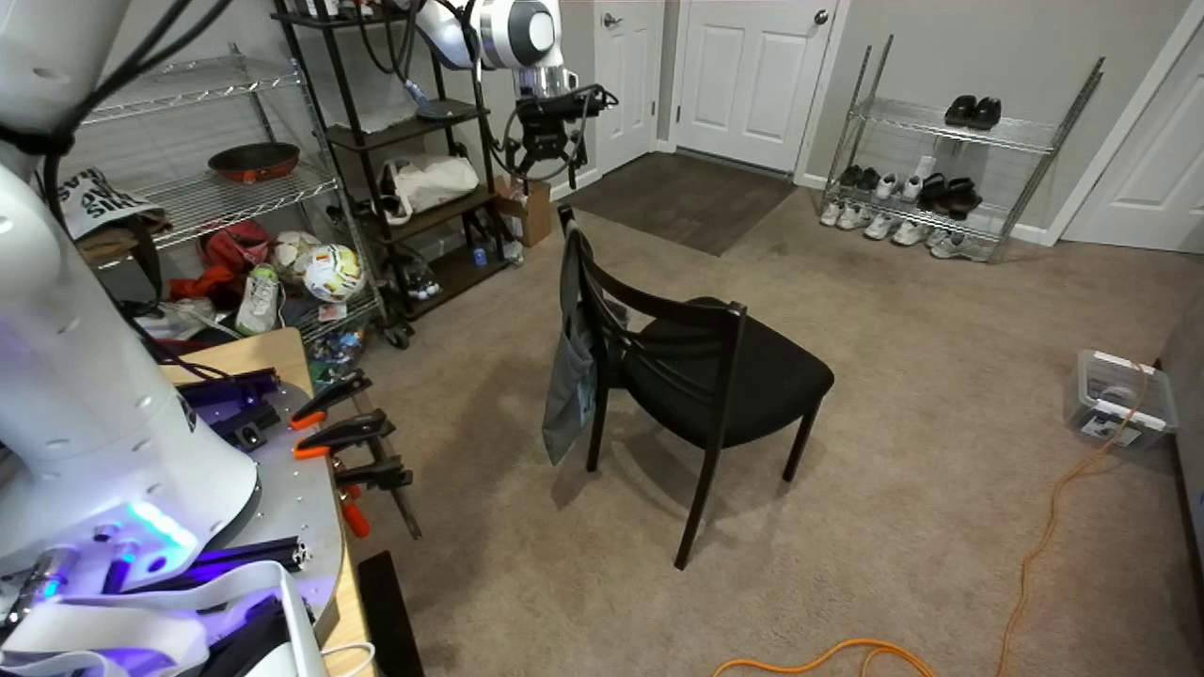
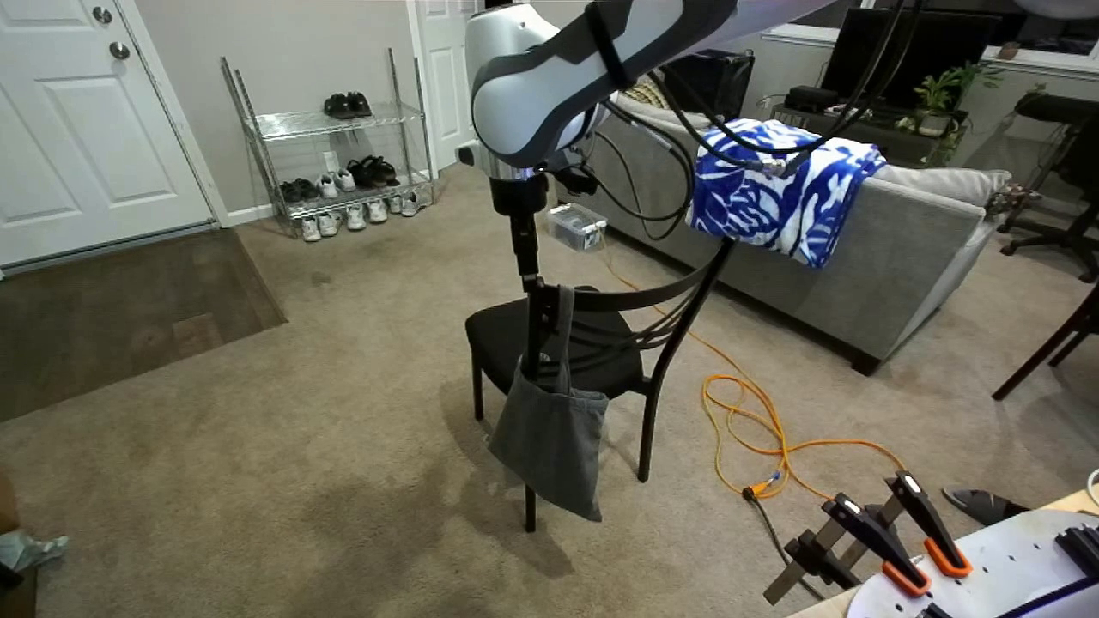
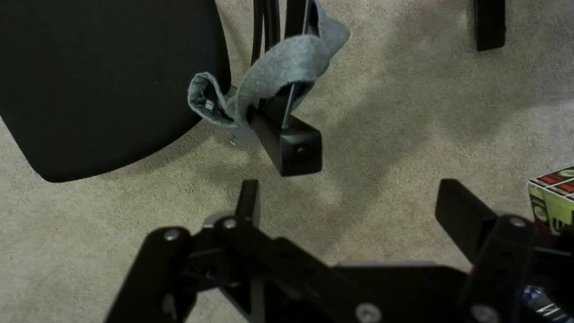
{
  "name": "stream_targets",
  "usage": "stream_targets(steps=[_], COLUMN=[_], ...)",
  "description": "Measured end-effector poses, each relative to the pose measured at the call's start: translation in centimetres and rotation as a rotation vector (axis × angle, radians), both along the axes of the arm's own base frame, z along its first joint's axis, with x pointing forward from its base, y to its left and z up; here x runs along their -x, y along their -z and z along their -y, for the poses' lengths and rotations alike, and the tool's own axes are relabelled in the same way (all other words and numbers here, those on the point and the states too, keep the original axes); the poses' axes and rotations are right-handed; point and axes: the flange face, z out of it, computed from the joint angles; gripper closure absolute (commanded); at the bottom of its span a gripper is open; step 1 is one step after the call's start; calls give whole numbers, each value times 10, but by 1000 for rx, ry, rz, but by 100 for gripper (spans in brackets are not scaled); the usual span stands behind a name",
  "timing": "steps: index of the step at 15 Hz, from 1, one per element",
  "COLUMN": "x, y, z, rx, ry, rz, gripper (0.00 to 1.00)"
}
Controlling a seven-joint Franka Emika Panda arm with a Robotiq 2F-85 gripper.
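While the gray bag [image 2: 551,442] hangs lengthwise downward, strap [image 2: 565,339] uppermost, the end effector [image 3: 350,197] gapes wide, empty.

You have, by colour: your claw [image 3: 350,197], black with silvery screws; your arm [image 2: 519,116], white with grey bands; chair [image 1: 767,400], plain black; bag [image 2: 549,442], solid grey; blanket [image 2: 773,189], blue and white, boldly patterned; sofa [image 2: 824,309], plain grey; cord [image 2: 846,442], bright orange; clamps [image 2: 876,541], black with orange; your bench [image 1: 273,354], pale wood tone; pan [image 1: 254,167], dark inside, red-orange outside; ball [image 1: 334,273], white with multicoloured marks; carpet [image 1: 894,564], beige.
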Motion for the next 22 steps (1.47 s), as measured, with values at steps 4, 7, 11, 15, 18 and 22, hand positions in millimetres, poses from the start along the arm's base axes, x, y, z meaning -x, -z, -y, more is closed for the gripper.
stream_targets(steps=[4,7,11,15,18,22], x=[17,23,17,15,23,33], y=[15,33,38,17,-2,4], z=[3,15,38,51,51,53], rx=[22,39,22,-47,-66,-54], ry=[-11,-3,28,37,25,20], rz=[-41,-78,-74,16,60,41], gripper=[0,0,0,0,0,0])
